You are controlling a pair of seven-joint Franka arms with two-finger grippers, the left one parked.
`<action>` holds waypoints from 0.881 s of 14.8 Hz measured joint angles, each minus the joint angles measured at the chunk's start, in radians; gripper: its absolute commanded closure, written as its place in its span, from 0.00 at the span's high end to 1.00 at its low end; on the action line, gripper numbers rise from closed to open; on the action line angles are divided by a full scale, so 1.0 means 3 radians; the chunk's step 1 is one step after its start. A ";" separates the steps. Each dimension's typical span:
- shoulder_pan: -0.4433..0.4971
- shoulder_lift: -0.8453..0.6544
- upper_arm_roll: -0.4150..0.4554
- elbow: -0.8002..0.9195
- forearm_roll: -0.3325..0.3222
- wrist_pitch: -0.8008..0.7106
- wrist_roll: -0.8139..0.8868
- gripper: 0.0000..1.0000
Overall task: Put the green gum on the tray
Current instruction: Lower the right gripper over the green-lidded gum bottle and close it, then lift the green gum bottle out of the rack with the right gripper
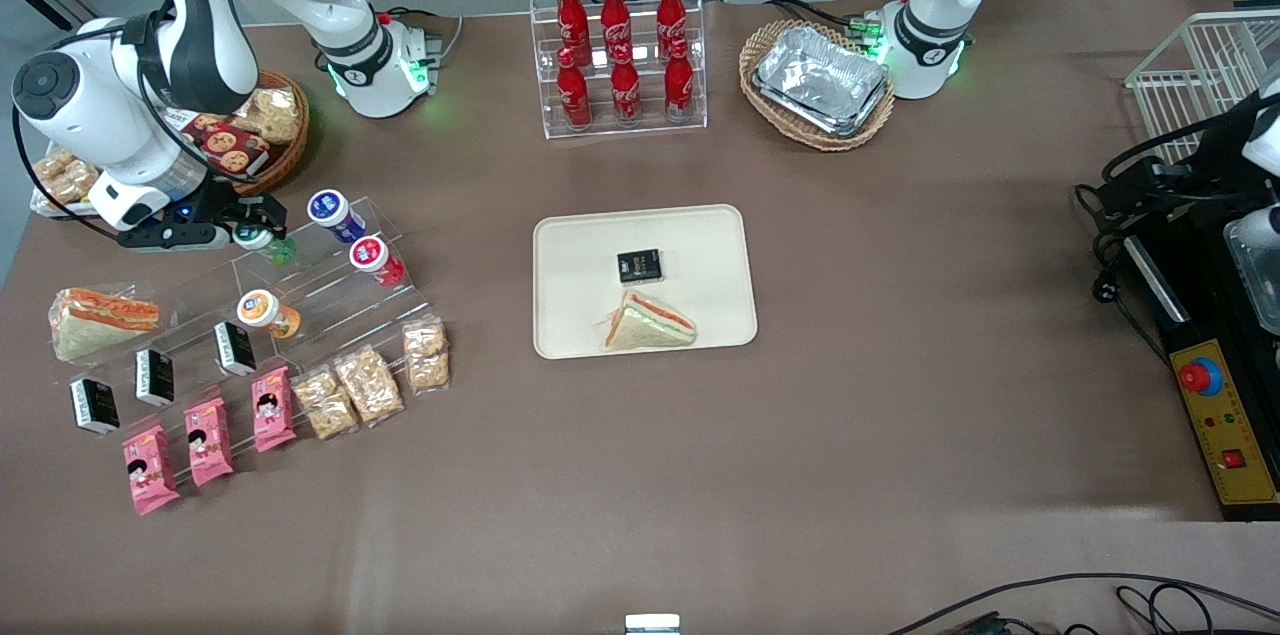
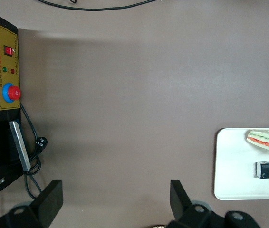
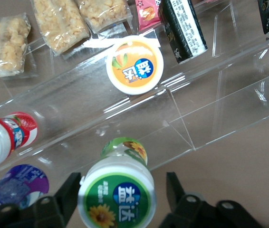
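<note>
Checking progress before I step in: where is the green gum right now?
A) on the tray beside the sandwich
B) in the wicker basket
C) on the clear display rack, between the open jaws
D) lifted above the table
C: the green gum sits on the clear display rack with the gripper open around its lid; the tray has only a sandwich and a black box.

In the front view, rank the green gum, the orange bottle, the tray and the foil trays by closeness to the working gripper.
From the gripper:
1. Green gum, between its open fingers, on the clear rack.
2. Orange bottle, a step lower on the rack, nearer the camera.
3. Tray, mid-table.
4. Foil trays, in the wicker basket toward the parked arm's end.
</note>
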 measured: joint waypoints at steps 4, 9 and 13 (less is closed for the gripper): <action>0.0003 0.0020 0.0003 0.0000 0.0000 0.0062 0.0000 0.53; 0.0009 0.0009 0.0008 0.0077 0.0000 0.0102 -0.0002 0.52; 0.0020 -0.0077 0.0033 0.0435 0.0000 -0.0284 -0.0004 0.52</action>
